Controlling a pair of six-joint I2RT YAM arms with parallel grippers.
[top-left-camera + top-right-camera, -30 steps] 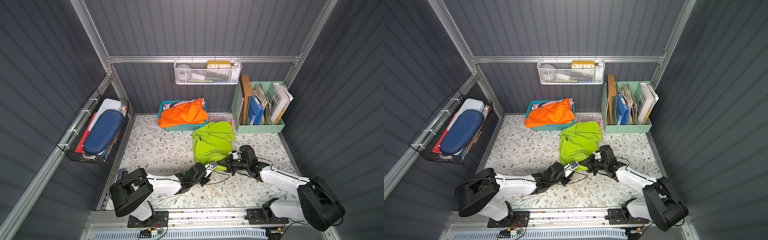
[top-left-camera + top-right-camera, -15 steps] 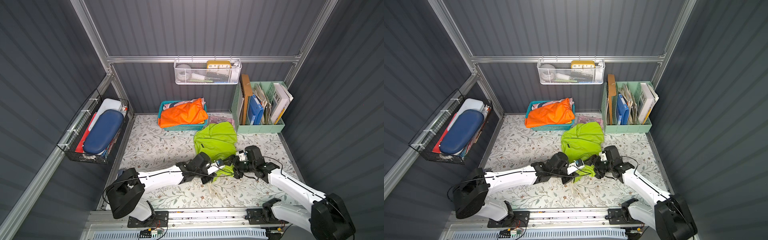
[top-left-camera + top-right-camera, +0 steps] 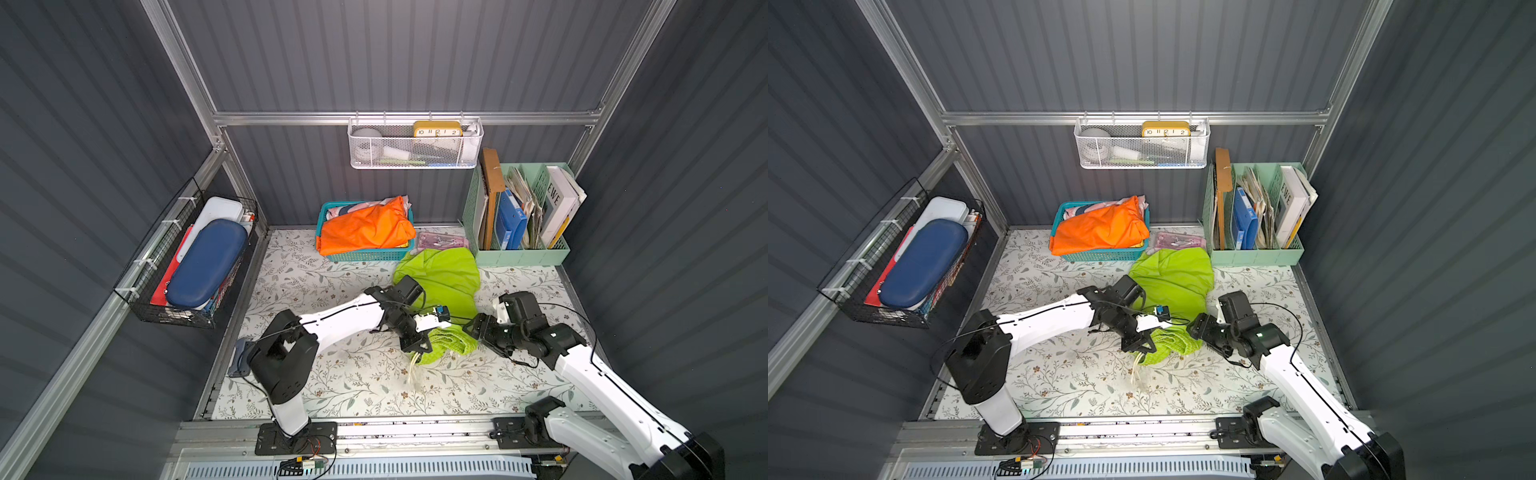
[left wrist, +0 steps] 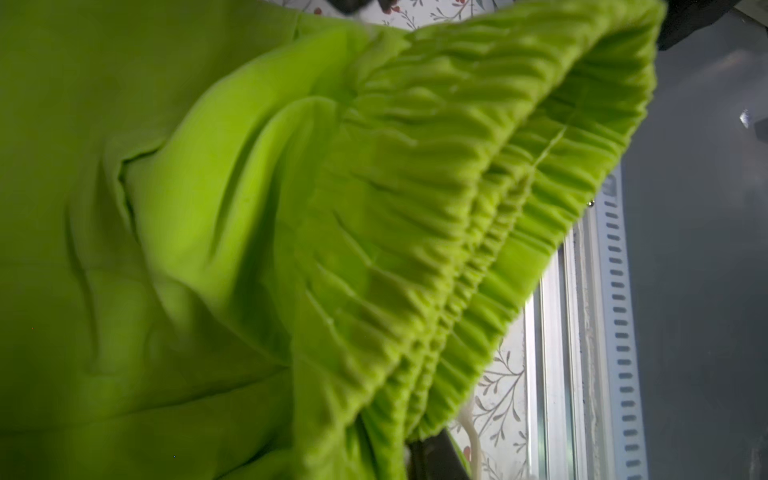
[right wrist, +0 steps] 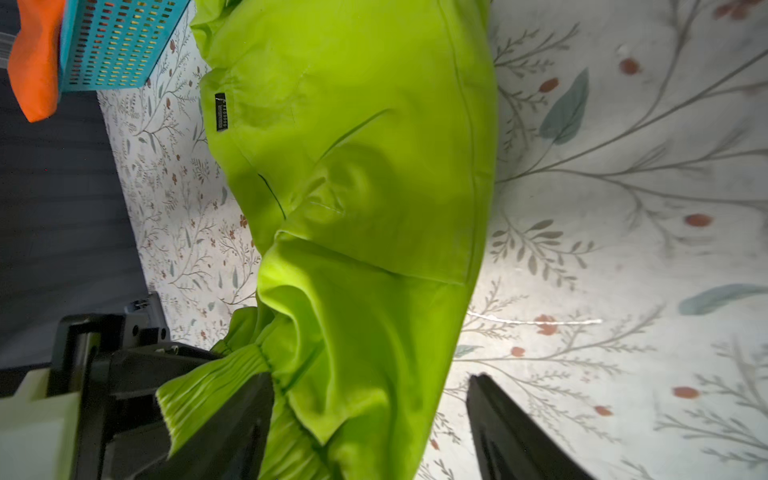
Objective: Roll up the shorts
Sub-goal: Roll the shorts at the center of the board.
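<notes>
A black wire basket (image 3: 166, 316) holding a navy oval case (image 3: 203, 266) hangs on the left wall. To its right, at the back, a teal plastic basket (image 3: 365, 255) carries a folded orange garment (image 3: 365, 230). The bright lime-green fabric shorts (image 3: 444, 274) lie near the middle of the floral-patterned bench (image 3: 316, 374). Their legs are spread flat toward the back wall, and the gathered elastic waistband (image 3: 451, 340) is raised and turned over at the near end. A pale cream drawstring (image 3: 412, 372) trails onto the bench below it. The rolling looks barely begun: only the waistband end is lifted into what may be a first turn, and nearly the whole length of the legs is left to wind up. The left fingers (image 3: 411, 343), nearly closed, pinch the waistband's left end and hold it off the bench. To their right, the right fingers (image 5: 519, 436) stand wide apart and grip nothing, one against the fabric by the waistband and the other over bare bench. A mint-green plastic file organiser (image 3: 519, 254), stuffed with books and papers, closes the scene on the right.
</notes>
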